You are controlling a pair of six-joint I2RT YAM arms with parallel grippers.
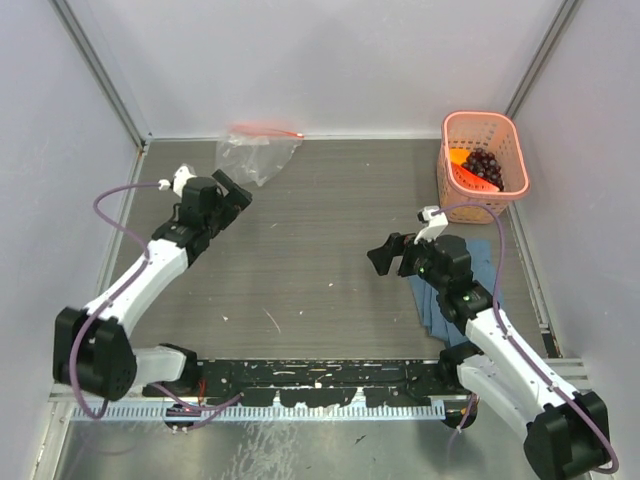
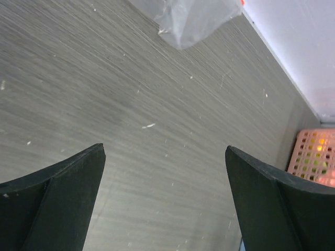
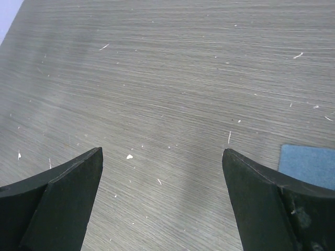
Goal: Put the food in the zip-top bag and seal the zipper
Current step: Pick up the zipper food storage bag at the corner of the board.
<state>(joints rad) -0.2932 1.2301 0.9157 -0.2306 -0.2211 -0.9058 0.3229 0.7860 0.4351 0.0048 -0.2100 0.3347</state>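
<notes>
The left pincer [image 1: 236, 190] and right pincer [image 1: 388, 254] gape empty. The bag [image 1: 256, 155] looks limp and slippery, best pinched along its stiffer zipper [image 1: 266, 131].

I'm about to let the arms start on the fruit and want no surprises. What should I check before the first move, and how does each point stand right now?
1. Left gripper open and empty: ok.
2. Right gripper open and empty: ok.
3. Food located: grape bunch and orange fruit lie in the pink basket: ok.
4. Green fruit in sight: cannot tell.
5. Zip-top bag mouth open: cannot tell; its zipper lies along the far wall.
6. Bag apart from the blue cloth: ok.
</notes>
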